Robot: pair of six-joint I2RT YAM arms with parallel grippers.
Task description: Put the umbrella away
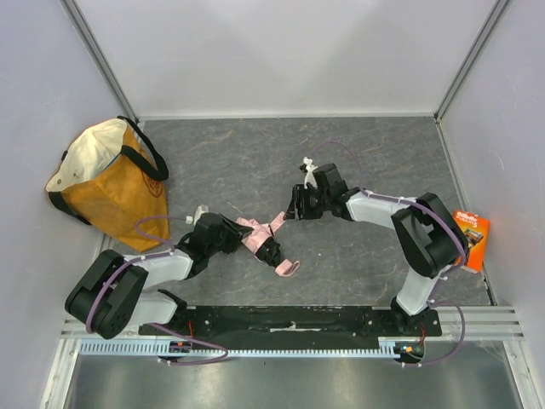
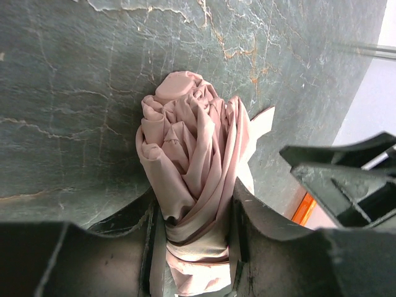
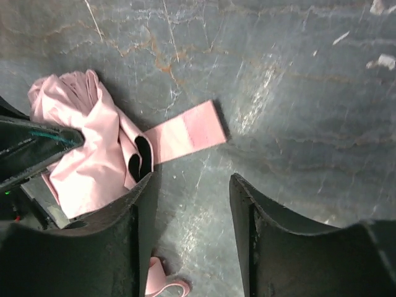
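Note:
The pale pink umbrella lies folded on the dark table, its black handle end and thin pink strap loop pointing towards the near edge. My left gripper is shut on the umbrella; in the left wrist view the bunched canopy sits squeezed between both fingers of that gripper. My right gripper is open and empty, just right of the umbrella. In the right wrist view this gripper hovers over bare table, with the umbrella and its flat pink tab to the left.
An orange-and-cream tote bag stands at the far left against the wall. An orange packet lies at the right edge of the table. White walls close in three sides. The arm bases sit on the black rail.

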